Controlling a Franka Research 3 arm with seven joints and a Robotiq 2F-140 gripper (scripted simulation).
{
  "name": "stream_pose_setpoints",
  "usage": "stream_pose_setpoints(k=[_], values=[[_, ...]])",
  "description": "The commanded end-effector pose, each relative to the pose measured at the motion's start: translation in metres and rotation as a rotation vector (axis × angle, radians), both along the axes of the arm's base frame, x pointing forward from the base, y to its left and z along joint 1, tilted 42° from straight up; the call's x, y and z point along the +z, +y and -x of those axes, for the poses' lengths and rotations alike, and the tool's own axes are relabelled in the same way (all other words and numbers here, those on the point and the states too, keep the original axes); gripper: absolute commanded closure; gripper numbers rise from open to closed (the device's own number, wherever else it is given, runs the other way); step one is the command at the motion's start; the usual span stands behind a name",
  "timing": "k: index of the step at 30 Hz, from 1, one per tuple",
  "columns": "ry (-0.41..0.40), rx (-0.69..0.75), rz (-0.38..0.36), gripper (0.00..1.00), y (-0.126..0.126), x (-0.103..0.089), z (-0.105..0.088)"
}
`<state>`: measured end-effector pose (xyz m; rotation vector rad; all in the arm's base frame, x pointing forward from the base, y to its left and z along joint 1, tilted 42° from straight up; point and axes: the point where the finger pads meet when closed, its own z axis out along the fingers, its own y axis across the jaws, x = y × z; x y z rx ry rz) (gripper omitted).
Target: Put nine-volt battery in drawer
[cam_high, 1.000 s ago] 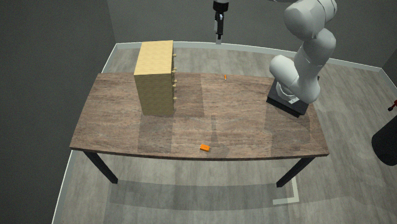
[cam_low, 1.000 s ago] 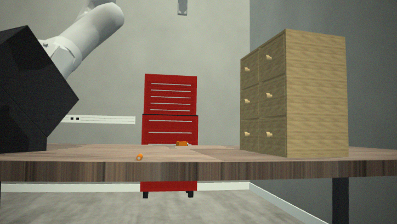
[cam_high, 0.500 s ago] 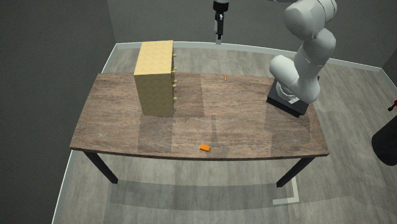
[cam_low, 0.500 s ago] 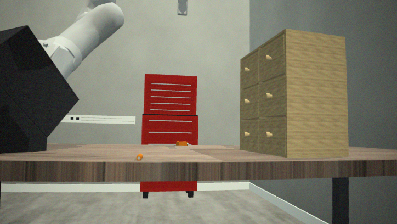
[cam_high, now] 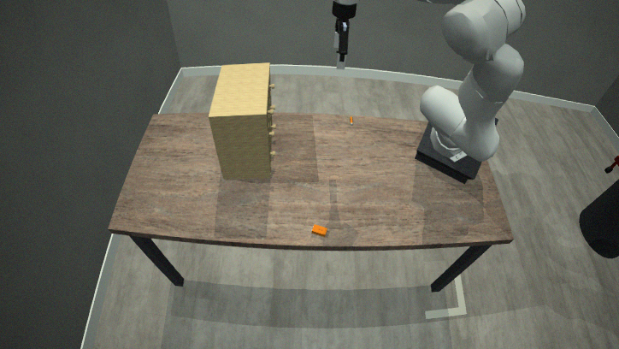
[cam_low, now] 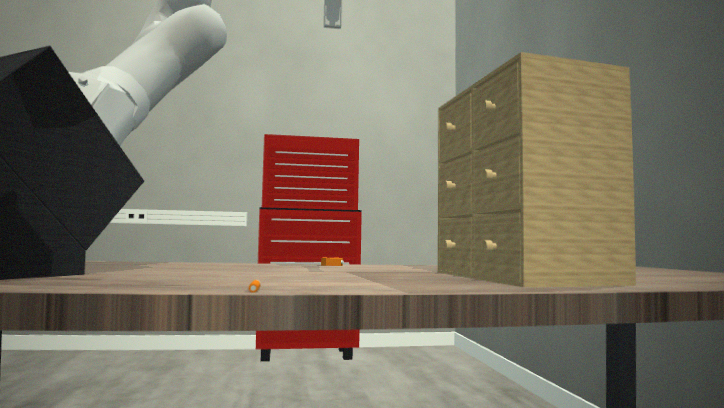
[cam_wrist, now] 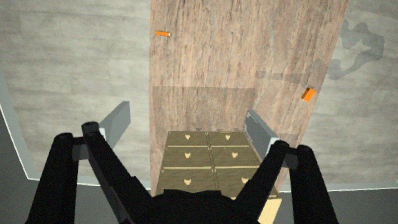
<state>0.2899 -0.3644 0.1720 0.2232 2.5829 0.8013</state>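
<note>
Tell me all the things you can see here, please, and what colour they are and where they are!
Wooden chest: one, light tan, six shut drawers with small knobs, standing upright on the table's far left part.
Nine-volt battery: one, orange block, lying near the table's front edge.
Small orange stick: one, orange, near the table's back edge; too small to tell what it is.
Table: one, dark brown wood top, black legs.
Tool cabinet: one, red, on the floor behind the table in the exterior view.
Arm base: one, black, on the table's right end.
Robot arm: one, white, rising from the base.
Gripper: one, black, open and holding nothing, high above the table, in front of the chest's drawers.
</note>
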Motion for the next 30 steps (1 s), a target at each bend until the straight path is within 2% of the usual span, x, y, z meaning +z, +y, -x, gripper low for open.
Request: stream_pose_setpoints(k=[1,11,13,15,16,21,30], values=[[0.003,-0.002,-0.009,0.00,0.002,0.000,0.000],[0.000,0.000,0.000,0.00,0.000,-0.001,-0.001],[-0.007,0.006,0.005,0.00,0.008,-0.017,-0.012],[-0.019,0.020,0.013,0.00,0.029,-0.051,-0.037],[-0.019,0.020,0.013,0.00,0.029,-0.051,-0.037],[-0.028,0.041,0.021,0.00,0.061,-0.091,-0.062],[-0.033,0.044,0.022,0.00,0.071,-0.102,-0.069]])
